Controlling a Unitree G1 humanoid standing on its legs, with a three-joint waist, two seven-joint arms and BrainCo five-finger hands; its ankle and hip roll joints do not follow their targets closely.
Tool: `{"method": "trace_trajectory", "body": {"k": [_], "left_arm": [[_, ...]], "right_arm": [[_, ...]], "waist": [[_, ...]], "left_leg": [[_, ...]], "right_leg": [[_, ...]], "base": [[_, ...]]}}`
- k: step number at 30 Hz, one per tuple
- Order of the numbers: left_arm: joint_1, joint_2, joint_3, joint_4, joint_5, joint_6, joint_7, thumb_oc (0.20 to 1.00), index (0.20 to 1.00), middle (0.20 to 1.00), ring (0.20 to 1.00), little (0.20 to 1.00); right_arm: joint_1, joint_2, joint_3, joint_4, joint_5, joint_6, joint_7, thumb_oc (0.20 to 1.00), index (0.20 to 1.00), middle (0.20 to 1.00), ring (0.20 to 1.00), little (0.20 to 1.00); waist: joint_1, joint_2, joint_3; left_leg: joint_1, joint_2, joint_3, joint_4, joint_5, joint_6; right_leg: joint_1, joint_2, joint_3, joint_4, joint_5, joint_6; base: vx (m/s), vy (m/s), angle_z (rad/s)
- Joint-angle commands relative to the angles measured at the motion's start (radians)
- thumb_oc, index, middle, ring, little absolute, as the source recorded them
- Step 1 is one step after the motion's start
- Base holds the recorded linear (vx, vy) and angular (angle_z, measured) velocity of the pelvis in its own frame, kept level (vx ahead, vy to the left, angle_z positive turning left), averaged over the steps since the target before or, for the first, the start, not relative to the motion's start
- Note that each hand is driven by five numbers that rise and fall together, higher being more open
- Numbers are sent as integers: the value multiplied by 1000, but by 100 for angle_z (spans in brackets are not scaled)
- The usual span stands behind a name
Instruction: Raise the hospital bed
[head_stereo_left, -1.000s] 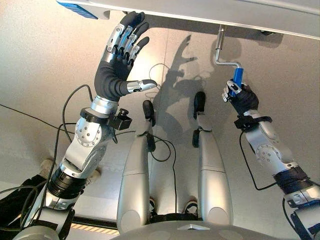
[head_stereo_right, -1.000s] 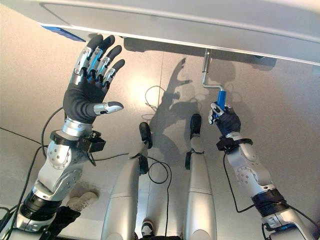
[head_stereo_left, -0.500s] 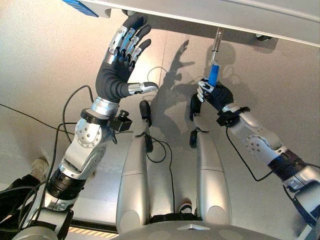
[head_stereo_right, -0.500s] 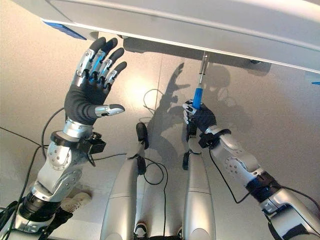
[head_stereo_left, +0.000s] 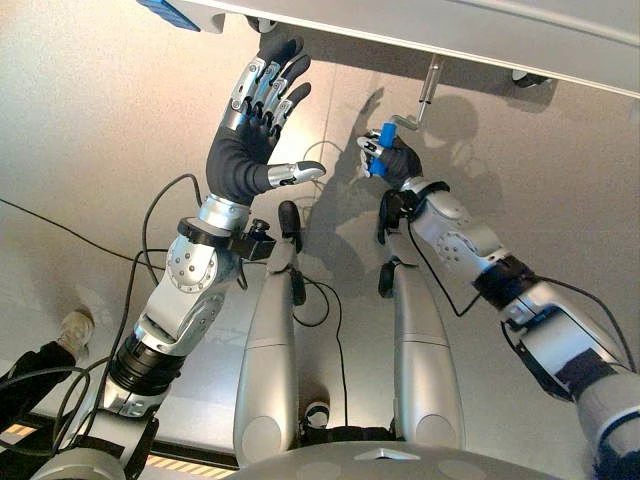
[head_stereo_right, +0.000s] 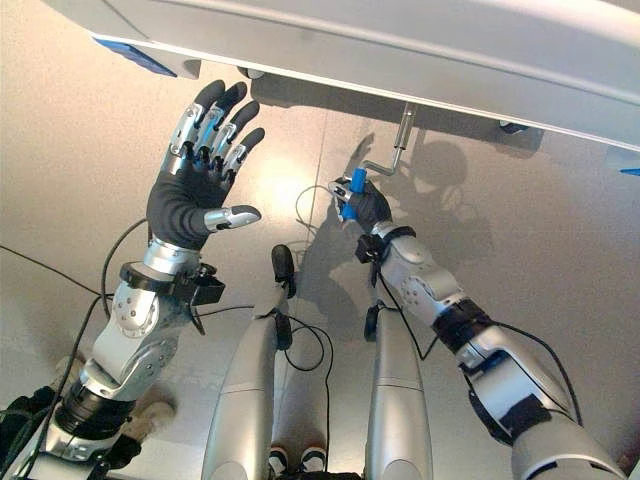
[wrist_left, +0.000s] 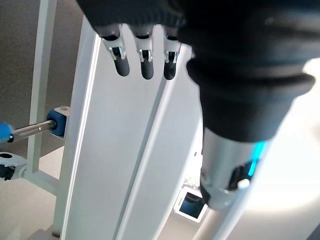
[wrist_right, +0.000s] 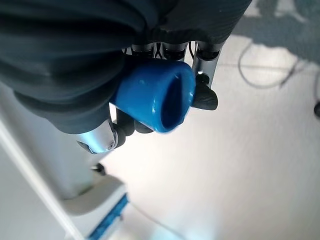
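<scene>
Left hand (head_stereo_left: 245, 150): upper left of frame, fingers spread straight, holding nothing, just under the bed frame (head_stereo_left: 420, 25).
Crank handle (head_stereo_left: 386, 135): blue grip, upper centre, beneath the bed frame.
Right hand (head_stereo_left: 392, 160): fingers curled round the grip.

A person's shoe (head_stereo_left: 76, 327) rests on the grey floor (head_stereo_left: 80, 130).

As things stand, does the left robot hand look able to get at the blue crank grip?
Probably not without a change: the right robot hand is curled round the blue crank grip, covering it. The left robot hand is open, raised near the bed frame.
</scene>
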Motion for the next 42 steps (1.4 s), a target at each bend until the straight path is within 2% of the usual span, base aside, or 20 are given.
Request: {"method": "trace_trajectory", "body": {"k": [1,4,10,15,19,26,37,42], "left_arm": [[-16,3,-29,-96,-25,-61,8,1000,1000,1000,1000,1000],[-29,-6,-44,-92,-36,-64,10,1000,1000,1000,1000,1000],[-55,-29,-74,-86,-48,-69,10,1000,1000,1000,1000,1000],[-77,-32,-86,-84,-43,-72,3,1000,1000,1000,1000,1000],[-89,-26,-94,-78,-42,-72,-5,1000,1000,1000,1000,1000],[-107,-34,-111,-72,-44,-68,-39,1000,1000,1000,1000,1000],[-92,-7,-90,-64,-54,-72,-58,1000,1000,1000,1000,1000],[-90,0,-85,-65,-67,-75,-61,1000,1000,1000,1000,1000]], "right_arm": [[-204,138,31,-68,-115,-51,10,200,200,200,200,200],[-248,181,8,154,-206,-27,-32,200,200,200,200,200],[-278,195,-68,420,-205,-21,-46,200,200,200,200,200],[-264,160,-123,568,-191,-19,-45,200,200,200,200,200],[-239,98,-187,672,-209,-6,-57,200,200,200,200,200],[-136,-36,-296,737,-202,0,-65,200,200,200,200,200],[28,-192,-479,744,-95,-42,-94,200,200,200,200,200],[68,-245,-521,764,-72,-49,-98,200,200,200,200,200]], "waist": [[41,22,-27],[48,32,-27],[56,51,-27],[55,69,-27],[55,85,-27],[49,114,-27],[7,125,-27],[-2,130,-27]], "left_leg": [[17,-49,-10,7,-48,30],[10,-52,-9,9,-49,30],[-5,-58,-9,17,-55,34],[-12,-62,-10,17,-53,32],[-8,-65,-9,10,-52,30],[-12,-67,-3,11,-50,26],[-10,-61,21,10,-57,25],[-8,-56,34,9,-57,25]], "right_leg": [[76,-25,-37,-2,-81,70],[73,-26,-37,-3,-81,71],[54,-30,-33,4,-81,72],[46,-30,-29,12,-87,72],[42,-31,-23,12,-87,75],[30,-33,-15,26,-99,75],[1,-28,12,55,-116,72],[-15,-23,26,66,-121,70]], "base": [[0,0,0],[2,11,0],[0,26,1],[-4,3,1],[-11,0,5],[-9,-19,7],[0,-10,2],[-3,-10,-2]]}}
